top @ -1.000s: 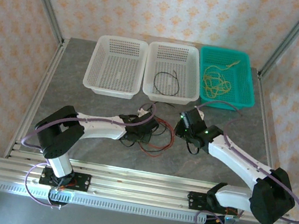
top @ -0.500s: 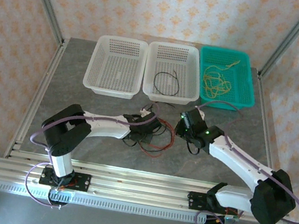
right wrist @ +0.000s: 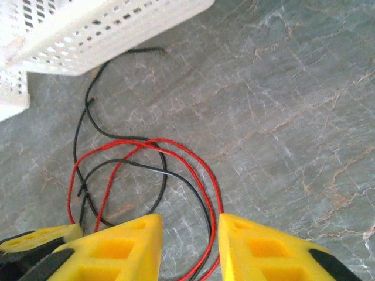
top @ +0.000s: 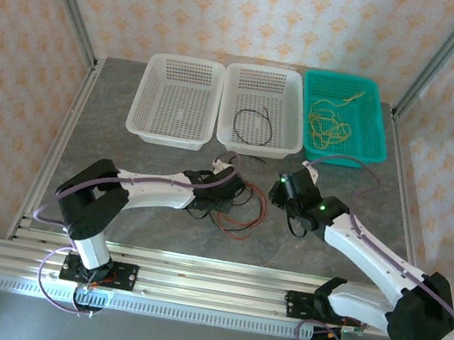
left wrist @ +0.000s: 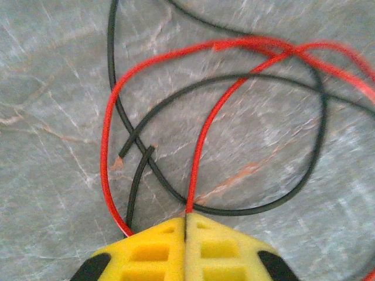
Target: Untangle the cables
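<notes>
A tangle of red cable [left wrist: 105, 146] and black cable [left wrist: 319, 134] lies on the grey table, mid-front [top: 236, 211]. My left gripper [left wrist: 186, 219] is shut on a red strand that runs out from between its yellow pads; in the top view it sits at the tangle's left side [top: 211, 200]. My right gripper [right wrist: 189, 225] hangs open over the tangle's right edge, with red cable [right wrist: 202, 175] and black cable [right wrist: 164, 181] loops below the gap and nothing held. Another black cable [top: 252, 126] lies in the middle white basket. Yellow cables [top: 329, 122] lie in the green basket.
Three baskets stand in a row at the back: an empty white basket [top: 172, 130], the middle white basket [top: 264, 76] and the green basket [top: 375, 142]. The white basket's wall [right wrist: 117, 29] is close beyond the tangle. Frame posts stand at the table corners.
The right arm has shifted a little to the right, away from the tangle. The left arm has swung slightly, its gripper staying at the tangle.
</notes>
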`<action>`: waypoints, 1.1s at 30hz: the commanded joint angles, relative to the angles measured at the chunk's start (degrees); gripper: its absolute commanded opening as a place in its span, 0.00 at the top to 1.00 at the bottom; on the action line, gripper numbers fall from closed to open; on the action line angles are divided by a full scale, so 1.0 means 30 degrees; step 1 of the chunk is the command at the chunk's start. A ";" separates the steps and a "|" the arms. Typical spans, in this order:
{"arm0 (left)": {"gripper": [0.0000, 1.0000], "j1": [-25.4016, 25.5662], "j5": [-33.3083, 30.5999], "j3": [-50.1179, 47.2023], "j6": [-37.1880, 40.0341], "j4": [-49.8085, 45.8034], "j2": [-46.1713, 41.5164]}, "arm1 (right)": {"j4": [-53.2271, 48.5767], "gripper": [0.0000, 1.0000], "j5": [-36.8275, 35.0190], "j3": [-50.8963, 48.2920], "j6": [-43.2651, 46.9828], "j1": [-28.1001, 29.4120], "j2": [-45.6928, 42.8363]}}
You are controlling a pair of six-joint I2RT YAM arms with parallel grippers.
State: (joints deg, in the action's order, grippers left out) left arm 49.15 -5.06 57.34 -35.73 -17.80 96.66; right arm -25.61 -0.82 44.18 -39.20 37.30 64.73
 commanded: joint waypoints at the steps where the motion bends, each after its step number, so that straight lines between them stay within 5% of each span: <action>1: 0.98 0.0142 -0.1342 0.0086 0.0573 -0.0223 -0.1885 | 0.0207 0.65 -0.1370 -0.0139 -0.0322 -0.0011 -0.0547; 8: 1.00 0.0098 -0.1937 0.0100 0.2034 -0.0216 -0.3410 | 0.0098 0.56 -0.2071 0.0184 -0.0468 -0.0070 -0.0667; 15: 0.82 0.0136 0.0112 0.0551 0.1727 -0.0921 -0.1890 | 0.0014 0.56 -0.1847 0.0184 -0.0527 -0.0070 -0.0633; 33: 0.68 0.0435 -0.0027 0.3028 0.0816 -0.4156 0.1993 | -0.0016 0.56 -0.1746 -0.0211 -0.0817 -0.0070 -0.1392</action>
State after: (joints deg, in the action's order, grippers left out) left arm 50.26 -3.49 64.79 -32.88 -26.30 101.41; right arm -25.50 -4.14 44.18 -40.60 37.30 62.11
